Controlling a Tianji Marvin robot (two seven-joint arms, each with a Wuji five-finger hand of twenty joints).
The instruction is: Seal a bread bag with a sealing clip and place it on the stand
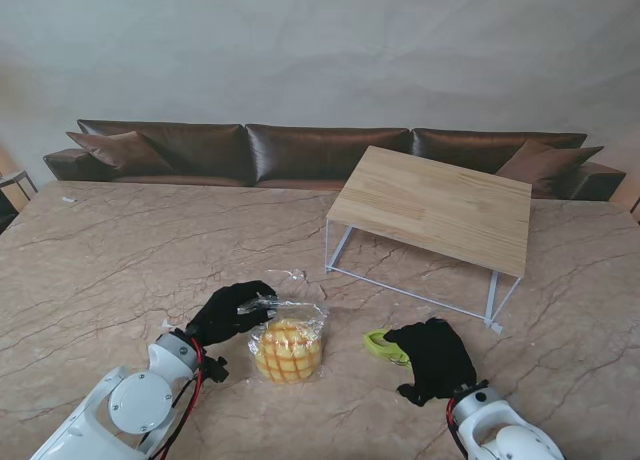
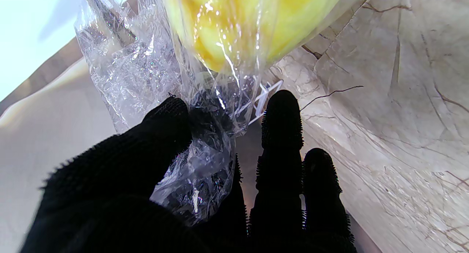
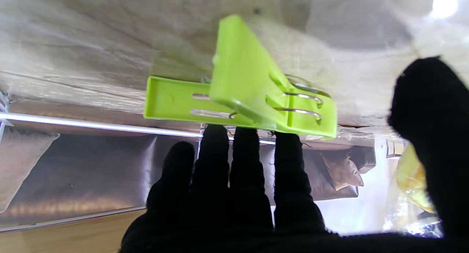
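Brown leather sofa (image 1: 320, 152) w/ cushions along plain pale wall (image 1: 320, 50) (soft, even light).

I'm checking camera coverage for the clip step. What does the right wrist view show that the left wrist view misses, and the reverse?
Only the right wrist view shows the lime-green plastic sealing clip with its metal spring wires, lying by the right robot hand fingertips, plus the brown leather sofa. Only the left wrist view shows the left robot hand pinching the crumpled neck of the clear plastic bread bag. Both show the veined marble table and the yellow bread.
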